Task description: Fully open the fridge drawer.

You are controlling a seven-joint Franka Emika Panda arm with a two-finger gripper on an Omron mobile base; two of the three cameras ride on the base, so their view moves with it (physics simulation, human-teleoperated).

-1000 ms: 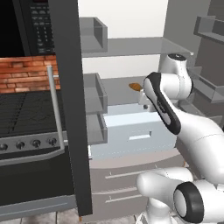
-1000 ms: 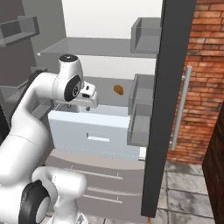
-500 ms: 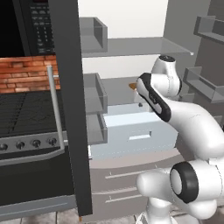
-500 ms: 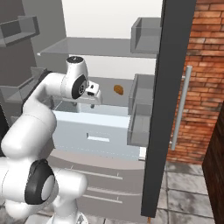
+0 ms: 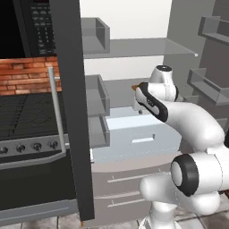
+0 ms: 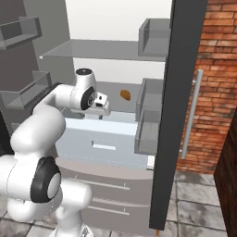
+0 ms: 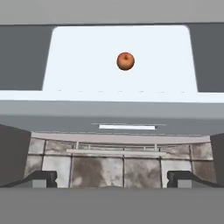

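The fridge drawer [image 5: 134,138] juts out partway below the fridge shelf, its handle slot [image 7: 127,127] plain in the hand view. The pincer [image 7: 112,178] hangs above it, fingertips [image 7: 43,178] spread wide, holding nothing. An apple [image 6: 125,95] on the shelf is half hidden behind the arm.

A small orange-brown fruit [image 6: 125,95] sits alone on the lower glass shelf [image 6: 115,90] toward its back edge. Grey door bins [image 5: 95,95] line the open dark fridge door [image 5: 71,107], beside a brick wall [image 6: 215,83] and a stove [image 5: 27,129].
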